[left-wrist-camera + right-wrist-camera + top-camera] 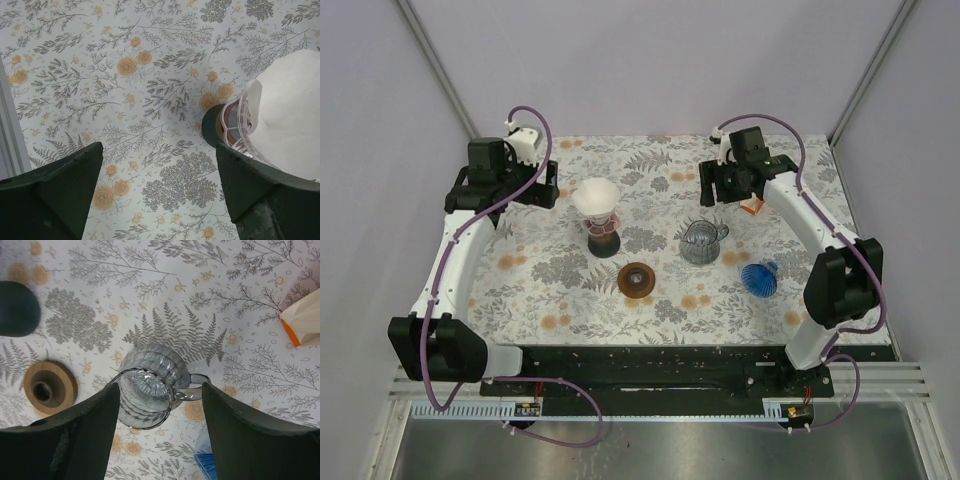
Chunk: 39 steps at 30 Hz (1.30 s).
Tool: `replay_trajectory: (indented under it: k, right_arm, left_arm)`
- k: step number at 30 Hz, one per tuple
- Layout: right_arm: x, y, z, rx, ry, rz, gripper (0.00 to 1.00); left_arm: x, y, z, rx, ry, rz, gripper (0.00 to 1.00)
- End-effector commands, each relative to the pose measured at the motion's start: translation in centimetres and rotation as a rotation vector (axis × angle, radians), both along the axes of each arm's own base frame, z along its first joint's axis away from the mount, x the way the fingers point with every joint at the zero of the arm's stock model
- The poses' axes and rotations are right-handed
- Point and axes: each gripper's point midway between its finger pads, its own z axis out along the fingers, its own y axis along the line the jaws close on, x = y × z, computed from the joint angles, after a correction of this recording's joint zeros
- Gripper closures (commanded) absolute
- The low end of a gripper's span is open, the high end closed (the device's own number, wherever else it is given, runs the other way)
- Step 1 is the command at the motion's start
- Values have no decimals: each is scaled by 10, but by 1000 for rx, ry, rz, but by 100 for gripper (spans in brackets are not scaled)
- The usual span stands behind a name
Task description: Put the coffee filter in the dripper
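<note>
As the left fingers (60, 195) gape, filter (597, 195) sits in dripper (604, 231).

Coffee filter (295, 100) partly beyond the left wrist view's right edge; blue dripper (206, 469) a mere sliver in right wrist view.

No text, label, brand, number or sign can be read in any view. The tablecloth (540, 290) carries only a printed pattern of leaves and flowers. The paper packet (302, 315) with an orange edge shows no legible print.
</note>
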Motion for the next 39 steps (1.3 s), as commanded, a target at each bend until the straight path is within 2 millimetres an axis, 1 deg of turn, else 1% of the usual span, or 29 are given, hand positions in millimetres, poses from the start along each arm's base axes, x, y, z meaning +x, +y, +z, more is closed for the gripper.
replay_trajectory:
  k: [1,2,4,5,7,9,13,15,16,19,20,22,27,32,35,39]
  right_arm:
    - [-3,-15,-35,-135,63,26,26]
    - [-4,-17,-44,-148,85,36,26]
    - [-7,-14,-56,-151,127,75,30]
    - [-12,-8,-60,-134,156,107,33]
    - [-17,2,-62,-90,187,160,36]
    - [-15,5,-64,-79,184,171,37]
    - [-7,2,-74,-104,183,163,40]
    - [-5,6,-77,-89,191,166,46]
    - [-5,8,-79,-81,199,167,49]
    - [-4,10,-84,-70,213,151,64]
    - [-5,11,-84,-64,217,147,71]
    - [-5,10,-84,-66,215,131,80]
    - [2,7,-75,-57,150,78,87]
    - [9,11,-67,-49,88,59,94]
    - [11,15,-67,-89,78,74,95]
    - [7,20,-78,-232,86,112,95]
  left_arm:
    - [4,3,27,-8,-117,1,1]
    - [3,3,27,-10,-117,-1,1]
    - [4,3,26,-17,-116,-3,1]
    - [3,4,26,-16,-115,-2,1]
    - [3,3,26,-23,-114,-6,1]
    - [3,4,25,-25,-111,-5,1]
    - [3,4,25,-31,-110,-5,1]
    - [3,4,25,-34,-109,-5,1]
    - [3,11,25,-34,-108,15,1]
    - [3,14,26,-34,-111,21,1]
    - [3,14,26,-36,-111,19,1]
    - [3,15,27,-38,-113,19,1]
    - [2,13,27,-46,-111,12,1]
    - [3,14,27,-49,-111,11,1]
    - [2,14,28,-51,-114,10,1]
    - [1,15,31,-50,-122,11,1]
